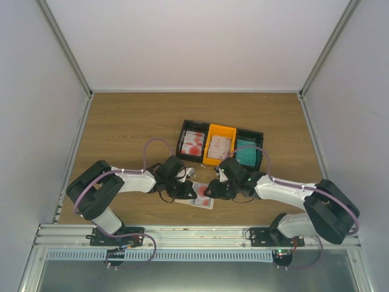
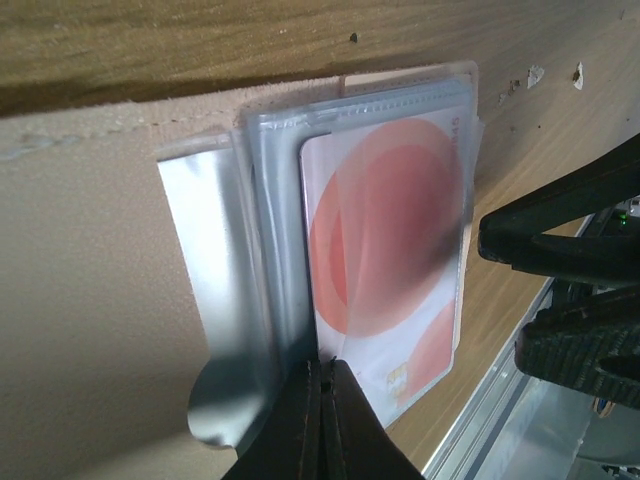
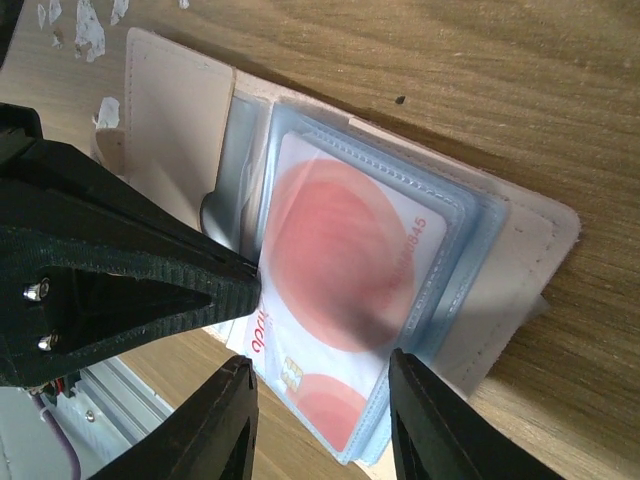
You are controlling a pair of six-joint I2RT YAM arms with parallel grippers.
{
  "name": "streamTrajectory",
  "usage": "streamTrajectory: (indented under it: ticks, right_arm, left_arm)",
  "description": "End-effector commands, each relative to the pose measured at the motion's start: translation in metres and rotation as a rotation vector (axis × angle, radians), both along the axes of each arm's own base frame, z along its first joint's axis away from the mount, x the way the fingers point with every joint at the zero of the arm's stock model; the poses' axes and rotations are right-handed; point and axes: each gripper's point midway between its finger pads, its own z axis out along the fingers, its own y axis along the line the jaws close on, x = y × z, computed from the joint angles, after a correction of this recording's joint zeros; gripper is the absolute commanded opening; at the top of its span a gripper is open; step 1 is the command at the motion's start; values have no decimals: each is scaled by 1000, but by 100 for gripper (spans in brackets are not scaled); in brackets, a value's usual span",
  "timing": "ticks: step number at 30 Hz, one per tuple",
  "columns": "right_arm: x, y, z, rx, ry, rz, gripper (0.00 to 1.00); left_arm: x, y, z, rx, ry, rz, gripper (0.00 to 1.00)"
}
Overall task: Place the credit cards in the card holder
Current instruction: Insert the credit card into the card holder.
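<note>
The beige card holder (image 1: 196,199) lies open on the wood between both grippers, its pale inside (image 3: 180,120) and clear sleeves facing up. A white credit card with red blotches (image 3: 345,270) sits most of the way inside a clear sleeve. My right gripper (image 3: 325,405) is open, its fingers hovering by the card. My left gripper (image 2: 325,368) is shut, its tips against the sleeve edge beside the card (image 2: 385,230). Other credit cards lie in the tray: white-red (image 1: 193,143), pale (image 1: 219,146), teal (image 1: 246,152).
The black-and-orange three-bin tray (image 1: 180,137) stands just behind the grippers. White crumb-like scraps (image 3: 85,25) dot the wood by the holder. A metal rail (image 1: 194,234) runs along the near table edge. White walls close in the table on three sides.
</note>
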Motion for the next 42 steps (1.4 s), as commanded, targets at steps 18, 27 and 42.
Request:
streamTrajectory:
  ticks: [18, 27, 42]
  right_arm:
    - [3, 15, 2, 58, -4, 52, 36]
    - [4, 18, 14, 95, -29, 58, 30]
    - [1, 30, 24, 215, -21, 55, 39]
  left_arm:
    - [-5, 43, -54, 236, 45, 85, 0]
    - [-4, 40, -53, 222, 43, 78, 0]
    - [-3, 37, -50, 205, 32, 73, 0]
